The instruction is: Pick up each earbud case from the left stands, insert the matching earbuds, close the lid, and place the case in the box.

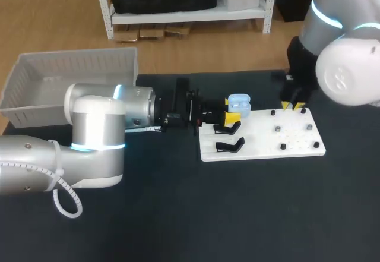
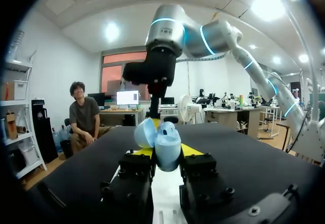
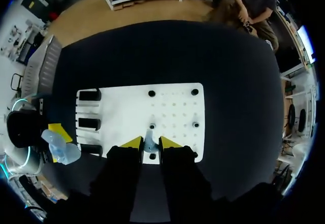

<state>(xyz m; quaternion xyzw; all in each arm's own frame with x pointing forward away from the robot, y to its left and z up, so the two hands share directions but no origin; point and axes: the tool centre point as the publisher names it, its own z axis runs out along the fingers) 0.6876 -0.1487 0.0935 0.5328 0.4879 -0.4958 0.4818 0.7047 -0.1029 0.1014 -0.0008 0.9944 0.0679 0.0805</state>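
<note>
Worktop with the box at upper left, white stand board right of centre. The left pincer pinched the open earbud case at mid-frame; the right pincer, at the board's upper edge, pinched an earbud. Step: lifting; next, the earbud probably needed carrying to the open case

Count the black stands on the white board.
3 stands, in a row along the board's edge nearest the left gripper: one beside the case, one in the middle, one at the far end. In the head view the gripper hides part of the row.
</note>
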